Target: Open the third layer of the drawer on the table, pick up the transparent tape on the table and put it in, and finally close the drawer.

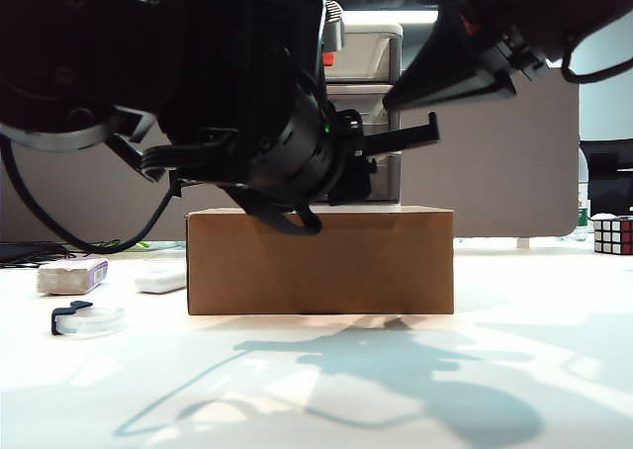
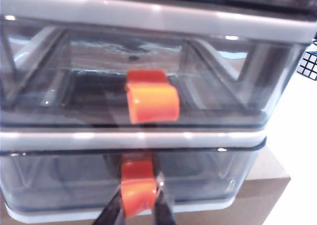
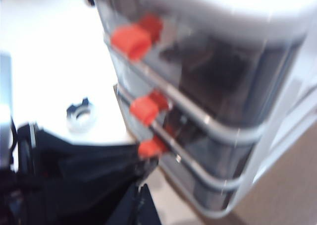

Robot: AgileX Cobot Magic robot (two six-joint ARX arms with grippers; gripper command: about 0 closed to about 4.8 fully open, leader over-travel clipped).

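The left arm fills the left and middle of the exterior view as a dark bulk, its wrist level and pointing at the drawer (image 1: pixel 371 93), a white-framed cabinet of three smoky-grey drawers that stands on a brown cardboard box (image 1: pixel 320 259). The right arm comes in from the upper right of that view, angled down toward the cabinet's upper part.

The surface (image 1: pixel 495 370) is wide, plain and white, crossed by the arms' shadows. Behind it stands a grey-brown partition (image 1: pixel 495 162). At the far right edge sits a colourful puzzle cube (image 1: pixel 613 234). On the left of the surface lie a grey-white block with a purple label (image 1: pixel 71 275) and a white oblong remote-like thing (image 1: pixel 161 280).

The third layer (image 2: pixel 74 185), the lowest drawer, sits closed or nearly so in its frame. In the left wrist view the left claw (image 2: pixel 139 205) is narrowed on that drawer's red-orange tab (image 2: pixel 137 188), one dark finger on each side of it. The right claw (image 1: pixel 396 98) hangs near the cabinet's front; its tips are dark and blurred in both views, so I cannot tell how far apart they stand, and nothing shows between them.

The transparent tape (image 1: pixel 87 319), a small clear ring with a black clip, lies on the surface at the left, in front of the block and well apart from the box.
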